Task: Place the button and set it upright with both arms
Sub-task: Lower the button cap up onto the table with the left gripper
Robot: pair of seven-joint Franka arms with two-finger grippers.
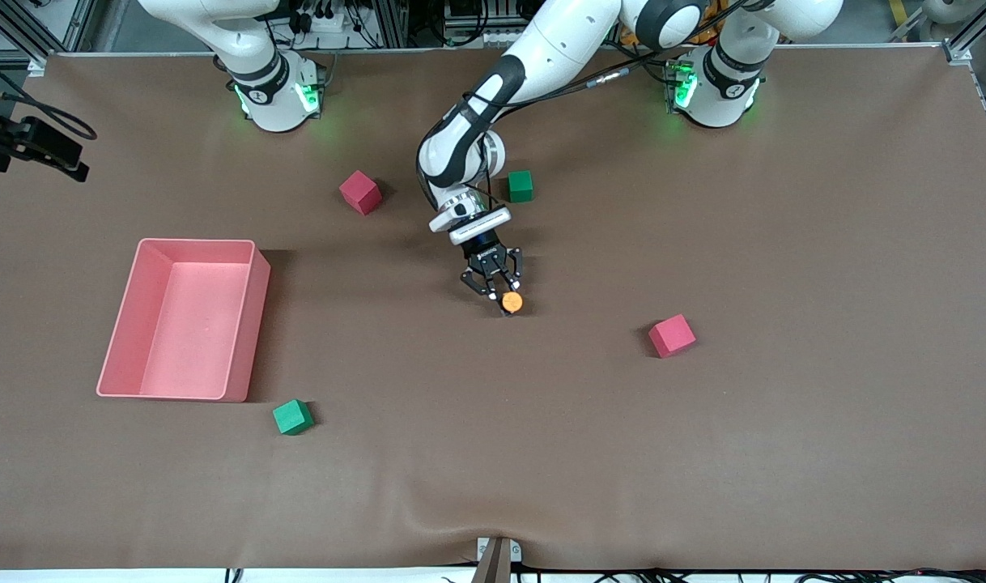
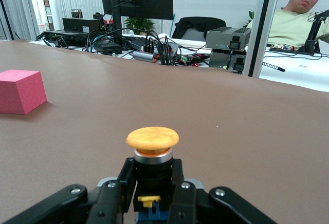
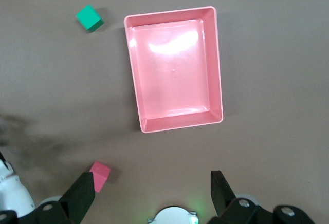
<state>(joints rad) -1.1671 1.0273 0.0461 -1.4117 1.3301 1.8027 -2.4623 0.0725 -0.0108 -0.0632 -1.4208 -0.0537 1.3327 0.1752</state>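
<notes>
button (image 2: 152,154): clamped in the left gripper (image 1: 501,291), mid-tabletop, between the green cube (image 1: 520,186) and the nearer red cube (image 1: 672,335)
axis: upright, orange cap on top
right gripper (image 3: 154,196): jaws wide open, waiting high over the pink tray (image 3: 132,75)

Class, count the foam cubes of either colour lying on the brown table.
4: red cube and green cube nearest the bases; second red cube toward the left arm's end; second green cube beside the pink tray.

orange-capped button (image 1: 512,302), pink tray (image 1: 242,322), brown table (image 1: 784,445)
</notes>
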